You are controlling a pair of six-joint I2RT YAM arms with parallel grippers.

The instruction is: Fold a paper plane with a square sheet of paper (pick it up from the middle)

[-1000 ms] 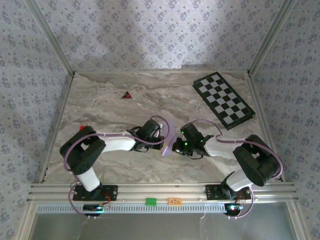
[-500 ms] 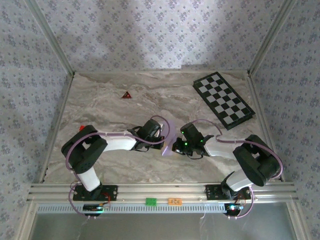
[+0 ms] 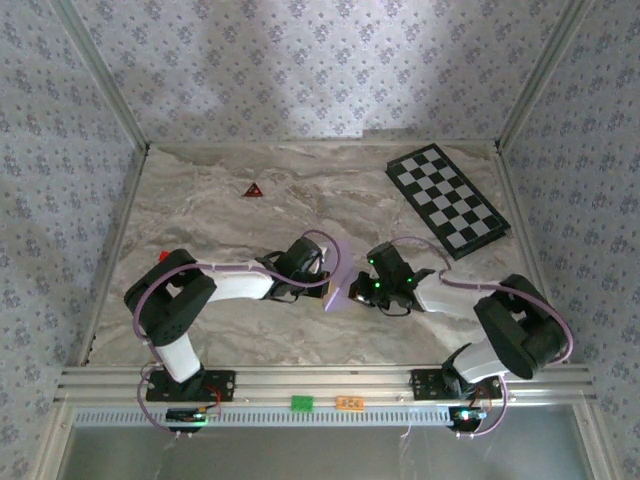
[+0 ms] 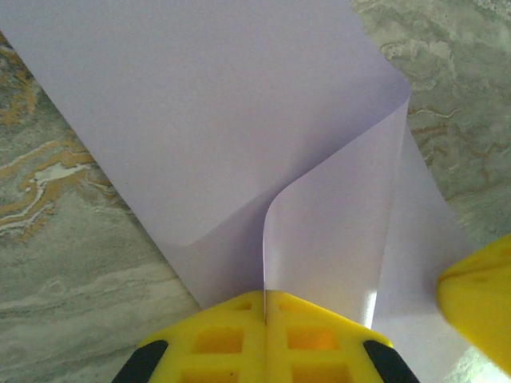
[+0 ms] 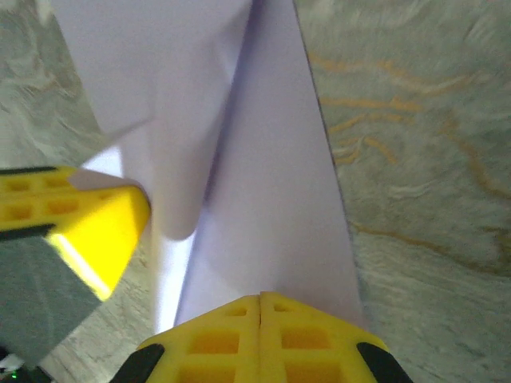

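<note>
Top external view shows the paper (image 3: 337, 283) lying between both arms, on the middle of the desk (image 3: 210, 215), somewhat toward its near edge. The left end effector (image 4: 265, 309) is pinched shut on it, the right end effector (image 5: 260, 307) shut but empty above it. Thin, light and limp, it will likely curl and slip, so grips belong close to a crease.

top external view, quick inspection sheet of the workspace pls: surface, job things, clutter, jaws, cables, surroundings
surface: marbled table, flat, no spills seen
job's things: lilac sheet, partly folded, lying between the two arms near the table's middle
clutter: checkered board at far right; small red triangle at far left
grippers: left jaws shut on the sheet; right jaws shut but empty above the sheet
cables: lilac cables looped along both arms
surroundings: patterned walls; metal rail at near edge
</note>
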